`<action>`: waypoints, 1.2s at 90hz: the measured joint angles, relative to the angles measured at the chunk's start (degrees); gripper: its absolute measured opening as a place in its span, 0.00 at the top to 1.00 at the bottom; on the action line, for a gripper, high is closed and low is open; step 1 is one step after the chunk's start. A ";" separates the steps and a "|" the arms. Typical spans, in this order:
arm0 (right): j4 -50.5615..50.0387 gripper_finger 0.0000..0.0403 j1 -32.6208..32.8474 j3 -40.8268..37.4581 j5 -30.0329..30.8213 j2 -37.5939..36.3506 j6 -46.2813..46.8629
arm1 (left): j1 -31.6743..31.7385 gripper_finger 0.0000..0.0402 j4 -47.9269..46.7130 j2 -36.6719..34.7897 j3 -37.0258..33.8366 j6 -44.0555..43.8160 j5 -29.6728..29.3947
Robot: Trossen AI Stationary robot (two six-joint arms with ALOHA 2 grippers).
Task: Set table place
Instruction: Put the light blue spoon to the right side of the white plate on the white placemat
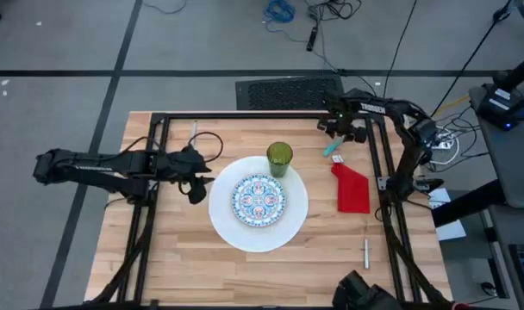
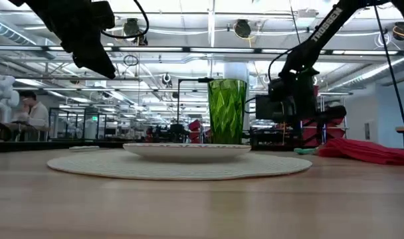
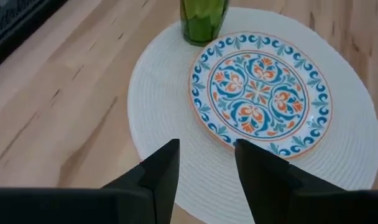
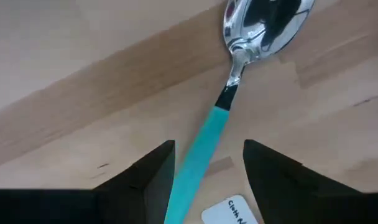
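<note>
- Light butcher-block wooden desk (image 1: 176, 258) carries a large white round woven placemat (image 1: 223, 226) at centre; a smaller blue-and-orange patterned plate (image 1: 258, 197) sits on it, roughly centred.
- Green faceted glass tumbler (image 1: 279, 158) stands upright on the far edge of the white placemat, just beside the patterned plate.
- Red cloth napkin (image 1: 352, 189) lies flat to the right of the white placemat, apart from it.
- Teal-handled spoon with a silver bowl (image 4: 209, 130) lies on the desk at the napkin's far end, near a small white label (image 4: 229, 211). Judged not yet placed.
- Small silver cutlery piece (image 1: 365, 250) lies alone near the desk's front right, well apart from the plate. Judged also unplaced.
- Progress estimate: placemat, plate, tumbler and napkin look set; the spoon and the silver piece remain.
- Right tool (image 4: 204, 180): poised over the spoon, fingers spread moderately wide and straddling the teal handle, one on either side. No contact visible; nothing held.
- Left tool (image 3: 204, 171): hovers at the left rim of the white placemat, fingers parted by a narrower gap, empty, touching nothing. Appears to be waiting.
</note>
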 joint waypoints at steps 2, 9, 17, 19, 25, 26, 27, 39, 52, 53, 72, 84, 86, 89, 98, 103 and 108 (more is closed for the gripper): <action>0.01 0.56 -0.01 0.00 0.17 0.30 -0.01 | 0.00 0.65 0.00 0.00 0.00 0.00 0.03; 0.35 0.56 -0.01 0.00 0.58 1.08 -0.10 | 0.00 0.65 0.01 0.00 0.00 -0.02 0.30; 1.33 0.59 -0.01 0.00 0.62 1.63 -0.30 | 0.00 0.65 0.00 -0.02 -0.01 -0.05 0.40; 1.63 0.60 -0.01 0.00 0.63 1.70 -0.62 | 0.00 0.65 0.00 -0.01 0.00 -0.05 0.42; 2.87 0.66 0.01 0.00 0.65 1.74 -1.42 | 0.00 0.65 0.02 0.00 0.00 -0.05 0.42; 3.00 0.68 0.01 0.00 0.68 1.74 -1.43 | 0.00 0.65 0.01 0.00 0.00 -0.04 0.42; 3.09 0.69 0.00 0.00 0.74 1.74 -1.45 | 0.00 0.65 0.00 0.00 0.00 -0.02 0.42; 5.00 0.92 -0.01 0.00 1.08 1.74 -1.92 | 0.00 0.65 0.02 0.00 -0.01 -0.02 0.46; 8.73 0.95 1.00 0.00 0.59 1.69 -0.84 | 0.00 0.65 0.04 0.00 -0.01 0.00 0.67; 8.89 0.95 1.13 0.00 0.56 1.68 -0.68 | 0.00 0.65 0.04 0.00 0.00 0.00 0.69; 8.76 0.96 4.94 0.00 -0.56 0.16 -7.45 | 0.00 0.65 0.09 0.00 0.00 0.24 0.70; 4.59 0.96 8.00 -0.01 0.08 -4.30 -11.44 | 0.00 0.65 0.17 0.00 0.00 1.55 0.70; 3.81 0.96 8.53 -0.02 0.42 -5.38 -11.98 | 0.00 0.65 0.20 0.00 0.00 1.57 0.68; 2.60 0.96 9.34 -0.02 0.82 -7.16 -12.54 | 0.00 0.65 0.24 0.00 -0.02 1.57 0.68; -0.62 0.96 11.98 -0.02 1.45 -13.03 -12.91 | 0.00 0.65 0.25 0.00 0.00 1.76 0.34; -1.82 0.96 14.04 -0.02 2.55 -16.39 -12.77 | 0.00 0.65 0.35 -0.02 0.00 2.01 -0.13; -1.93 0.96 16.21 -0.02 3.79 -20.00 -12.24 | 0.00 0.65 0.36 0.00 -0.02 1.83 -1.43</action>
